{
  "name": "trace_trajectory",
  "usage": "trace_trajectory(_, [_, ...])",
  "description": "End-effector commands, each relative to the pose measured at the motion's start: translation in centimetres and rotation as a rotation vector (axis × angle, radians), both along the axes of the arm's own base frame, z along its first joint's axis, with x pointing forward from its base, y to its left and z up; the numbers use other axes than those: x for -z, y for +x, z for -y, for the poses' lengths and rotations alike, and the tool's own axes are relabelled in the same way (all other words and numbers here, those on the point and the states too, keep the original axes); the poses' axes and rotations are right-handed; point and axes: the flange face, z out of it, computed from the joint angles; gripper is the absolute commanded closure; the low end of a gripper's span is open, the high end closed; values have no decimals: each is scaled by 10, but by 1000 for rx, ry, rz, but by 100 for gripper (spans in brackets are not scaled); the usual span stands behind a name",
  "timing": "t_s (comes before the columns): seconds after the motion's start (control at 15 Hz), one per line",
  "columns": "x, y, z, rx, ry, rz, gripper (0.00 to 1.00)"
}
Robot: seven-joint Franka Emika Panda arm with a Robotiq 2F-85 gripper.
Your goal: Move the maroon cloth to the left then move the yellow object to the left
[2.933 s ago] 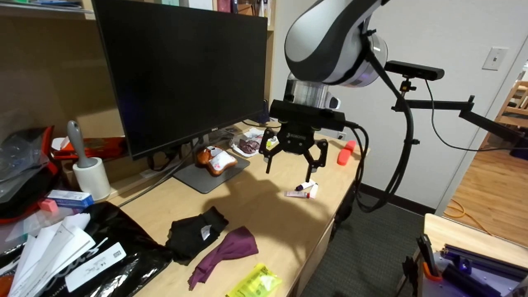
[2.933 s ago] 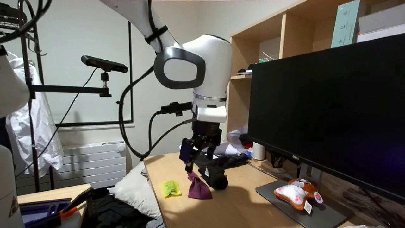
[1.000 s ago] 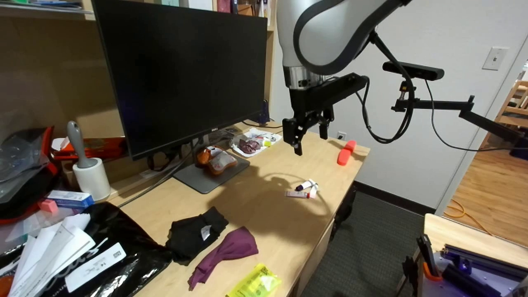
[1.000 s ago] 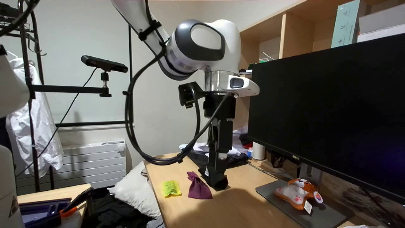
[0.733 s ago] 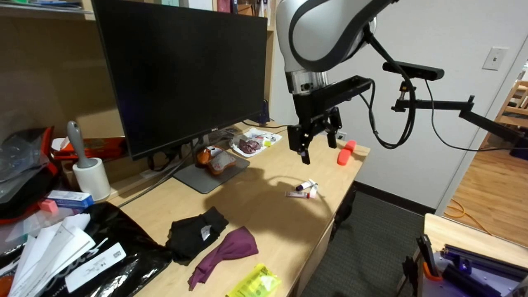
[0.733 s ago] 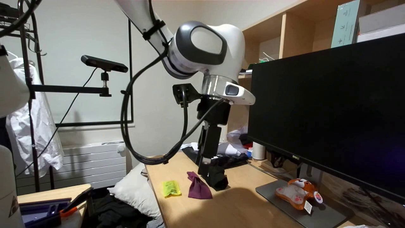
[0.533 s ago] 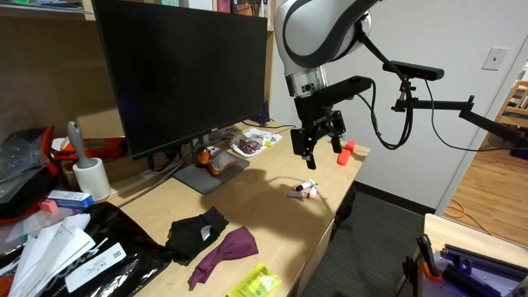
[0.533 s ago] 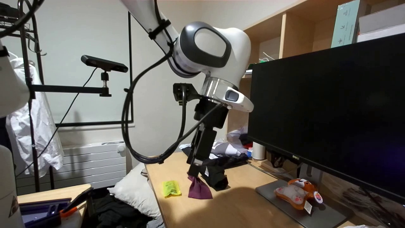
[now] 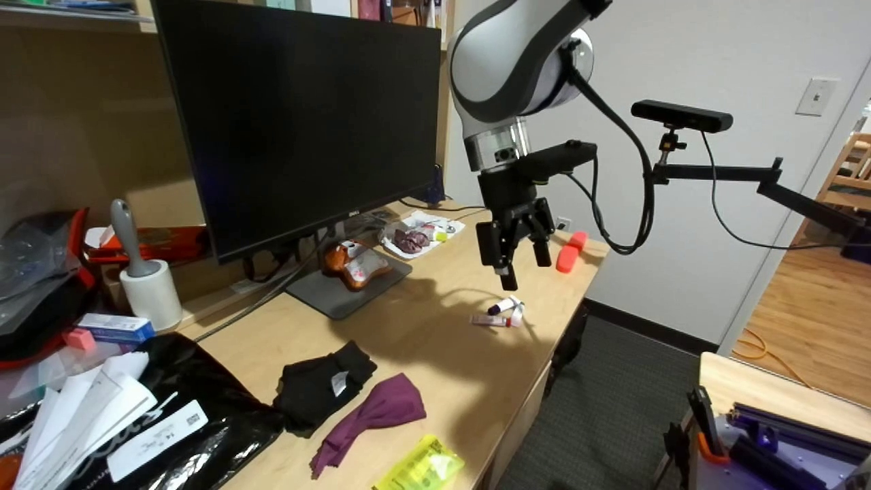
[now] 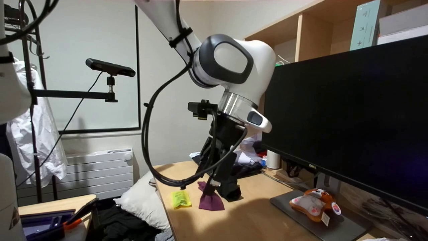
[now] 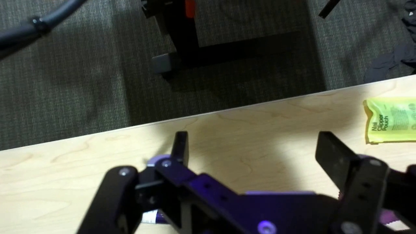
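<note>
Maroon cloth (image 9: 382, 410) lies on the pale wooden desk (image 9: 456, 269), narrowed at its middle, and in both exterior views we find it between a black cloth (image 9: 307, 395) and a yellow pouch (image 9: 422, 467). The black cloth, which carries a white tag (image 9: 339, 383), sits just beside it, though we cannot tell whether the two touch; the yellow pouch lies a little apart on the other side, near the desk's edge. We read the gripper (image 11: 254, 147) best in the wrist view, where its two fingers (image 11: 331, 154) stand wide apart with desk surface showing between them. At the right of that view the yellow pouch runs out of sight, and we make out the printed words "Nail Clipper Pouch" on it; past the gripper only a sliver of maroon shows. In an exterior view the white arm (image 10: 230, 57) leans, and the tilted gripper blocks our sight of part of the cloth. In an exterior view we see small tubes (image 9: 490, 320) on the desk, and the gripper hangs above it, well apart from the cloth. Farther back, a plush toy (image 9: 363, 267) rests on the base (image 9: 333, 303) of a monitor (image 9: 306, 129).
</note>
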Motion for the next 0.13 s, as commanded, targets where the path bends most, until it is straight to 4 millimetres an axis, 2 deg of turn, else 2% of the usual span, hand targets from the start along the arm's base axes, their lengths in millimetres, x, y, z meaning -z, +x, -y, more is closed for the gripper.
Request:
trace_trajectory(0.0, [0,1,0,-6,3,-1,0])
trace_trajectory(0.07, [0,1,0,-8,4,0,0])
